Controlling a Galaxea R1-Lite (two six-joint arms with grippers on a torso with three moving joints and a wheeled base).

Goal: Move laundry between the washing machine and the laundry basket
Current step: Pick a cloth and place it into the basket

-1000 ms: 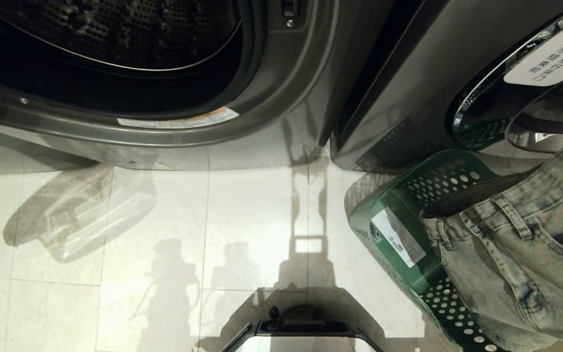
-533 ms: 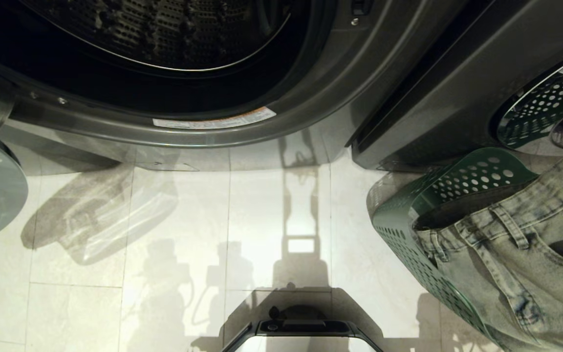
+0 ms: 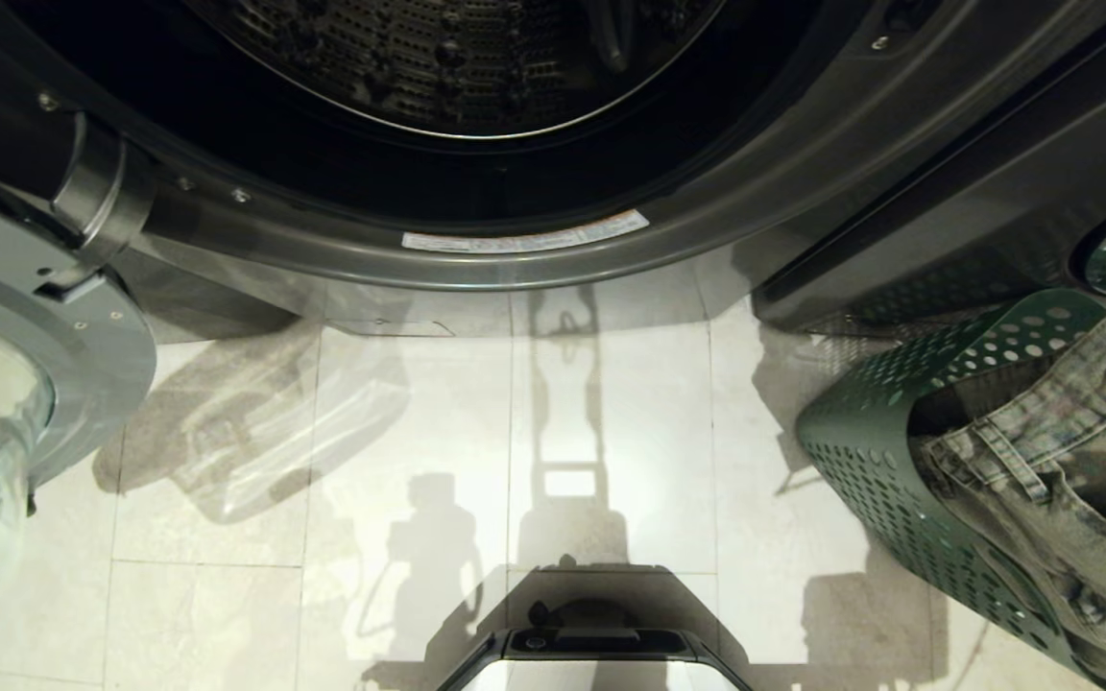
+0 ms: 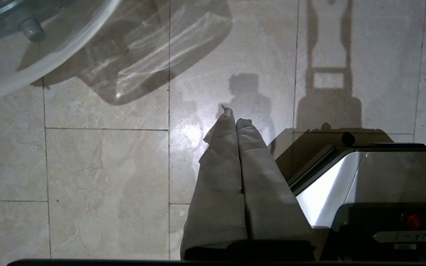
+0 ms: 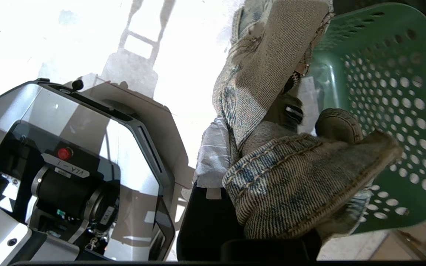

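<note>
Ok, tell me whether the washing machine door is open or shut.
Open: the washing machine drum is exposed, and its glass door is swung out to the robot's left.

Pale glossy floor tiles (image 3: 227, 614) with thin grout lines spread beneath the left claw (image 4: 235, 120), whose tips hang above the middle of a tile. Hard light throws sharp dark shadows (image 3: 567, 422) across them, and a bright glare spot (image 4: 192, 133) sits just beside the tips.

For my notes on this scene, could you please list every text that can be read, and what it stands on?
"VLA-1", seen upside down: white tag on the robot's base.
Sticker on the washing machine's door rim: print too small to read.
Nothing else legible.
</note>
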